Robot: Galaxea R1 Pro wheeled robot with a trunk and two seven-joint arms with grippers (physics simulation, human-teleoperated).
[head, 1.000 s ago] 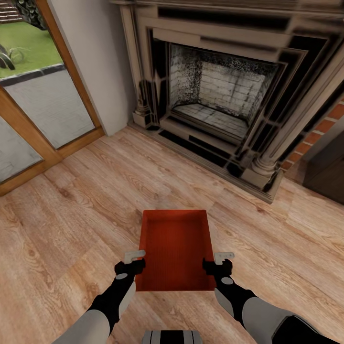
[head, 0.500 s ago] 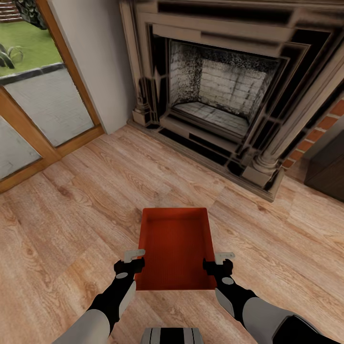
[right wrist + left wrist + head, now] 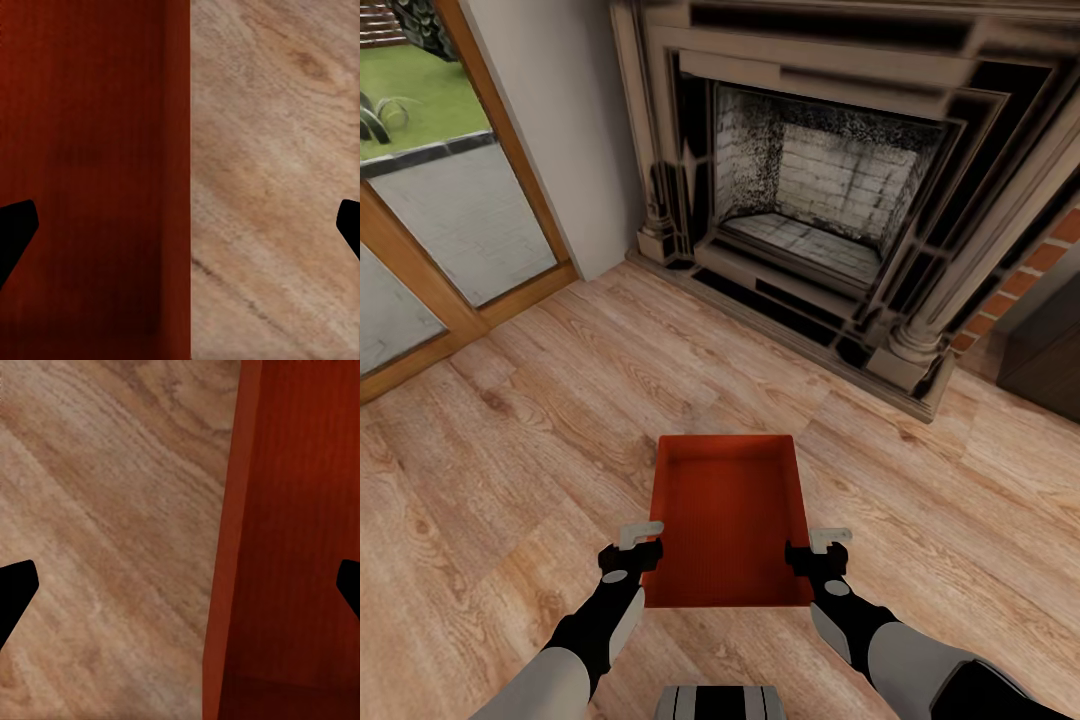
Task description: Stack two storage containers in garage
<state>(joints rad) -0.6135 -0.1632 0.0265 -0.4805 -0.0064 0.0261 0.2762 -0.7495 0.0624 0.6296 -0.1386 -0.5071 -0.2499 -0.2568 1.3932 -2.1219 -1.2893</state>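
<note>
One orange-red storage container (image 3: 728, 520) lies on the light wood plank floor (image 3: 510, 480) of the living room, in front of the fireplace (image 3: 820, 190). My left gripper (image 3: 643, 548) stands open astride the box's left wall near its close end. In the left wrist view the gripper (image 3: 180, 585) has that thin wall (image 3: 225, 585) between its wide-spread fingertips, touching neither. My right gripper (image 3: 815, 548) stands open astride the right wall in the same way. The right wrist view shows it (image 3: 180, 225) over the wall (image 3: 178, 187). The box is on the floor.
A glazed door with a wooden frame (image 3: 420, 270) runs along the left, with a garden outside. The fireplace hearth edge (image 3: 800, 330) crosses ahead. A dark low cabinet (image 3: 1050, 350) stands at the far right beside red brick (image 3: 1055, 250). Wood floor surrounds the box.
The whole picture shifted slightly between the earliest frame and the middle one, so the camera moved. Arms, grippers and box keep the same pose relative to each other.
</note>
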